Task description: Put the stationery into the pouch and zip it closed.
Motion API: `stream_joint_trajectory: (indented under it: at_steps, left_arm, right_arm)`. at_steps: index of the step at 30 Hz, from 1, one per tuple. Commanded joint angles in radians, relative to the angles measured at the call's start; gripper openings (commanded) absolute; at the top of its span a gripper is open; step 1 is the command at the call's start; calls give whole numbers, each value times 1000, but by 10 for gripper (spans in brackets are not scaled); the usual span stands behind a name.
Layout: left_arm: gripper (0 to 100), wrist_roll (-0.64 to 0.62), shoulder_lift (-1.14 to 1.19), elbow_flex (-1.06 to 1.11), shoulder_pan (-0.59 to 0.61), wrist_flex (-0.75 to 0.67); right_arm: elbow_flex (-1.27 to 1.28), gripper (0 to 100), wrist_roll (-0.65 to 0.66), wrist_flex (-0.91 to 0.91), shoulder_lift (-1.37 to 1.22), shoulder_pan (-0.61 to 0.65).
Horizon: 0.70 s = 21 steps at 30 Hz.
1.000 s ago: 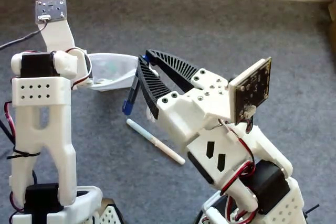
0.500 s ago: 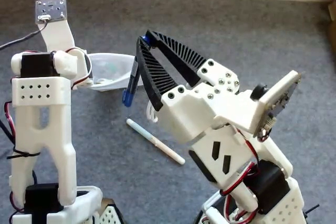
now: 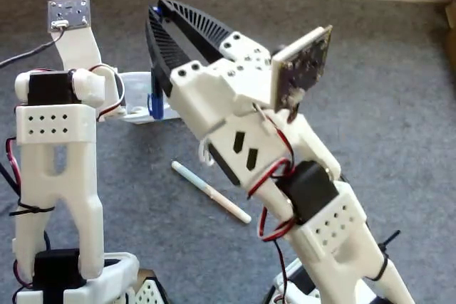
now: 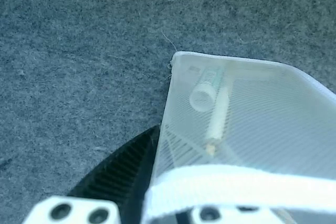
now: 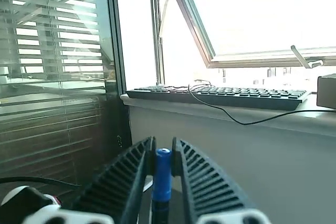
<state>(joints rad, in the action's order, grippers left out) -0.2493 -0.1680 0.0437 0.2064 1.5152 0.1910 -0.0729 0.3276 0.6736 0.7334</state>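
Two black fingers of the right claw sit narrow, pinching a blue pen near its top, and in the high view its lower end shows right against the pouch. The left claw is clamped on the pouch's edge. Inside the pouch lie a small tube and a thin stick. A white pen lies on the carpet, apart from the pouch. The step in hand looks like loading the blue pen: next, steer its tip through the pouch mouth and let go, then fetch the white pen; zipping not yet done
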Motion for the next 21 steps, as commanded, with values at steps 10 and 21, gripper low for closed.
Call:
stream_joint_trajectory:
  at_steps: [10,21]
  left_arm:
    - [6,9,13,22,18,-20]
    - [6,9,13,22,18,-20]
  right_arm:
    - [-234,40,12,-36,-191,4]
    - [-8,40,215,-31,-85,12]
